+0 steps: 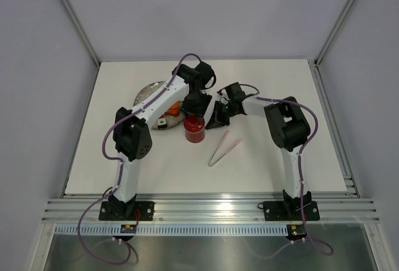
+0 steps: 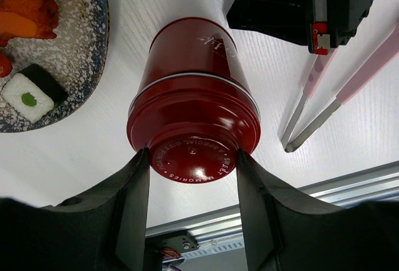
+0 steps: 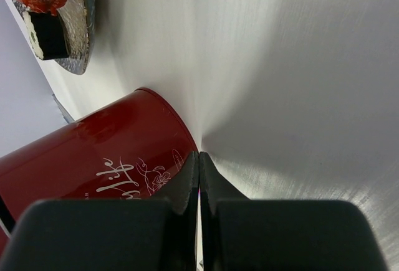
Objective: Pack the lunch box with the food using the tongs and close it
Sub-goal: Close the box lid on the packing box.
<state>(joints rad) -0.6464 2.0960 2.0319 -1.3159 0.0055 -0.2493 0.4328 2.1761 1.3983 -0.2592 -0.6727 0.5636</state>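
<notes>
Looks like the opening step rather than the packing: on the plate [image 1: 144,93] left of the lunch box [image 1: 194,129], all the food [image 2: 28,9] in view, and on top of the lunch box a seated lid [image 2: 193,128]. Directly above the lunch box, the left gripper [image 2: 193,159], spread about halfway, one finger pressed to each side of that lid, so a hold on the lid by every sign. Just right of the lunch box, the right gripper [image 3: 199,174], pinched fully together on nothing, tips low beside the red wall; touching or a hair off, impossible to say. Probably there as a brace. Right of the lunch box and nearer the arm bases, the tongs [image 1: 224,148], flat on the table [image 1: 280,159], in neither grasp. Next up, most likely: lifting or twisting the lid free without tipping the lunch box. Needed for that: a steady canister underneath, a spot beside the lunch box for the lid, then a reach for the tongs. From overhead, only the layout around the lunch box, with the lid grip hidden under the left wrist. From the left wrist, both fingers against the lid's rim, plus orange pieces and a white, dark-wrapped roll left of the lunch box. From the right wrist alone, the closed tips by the lunch box's painted wall.
</notes>
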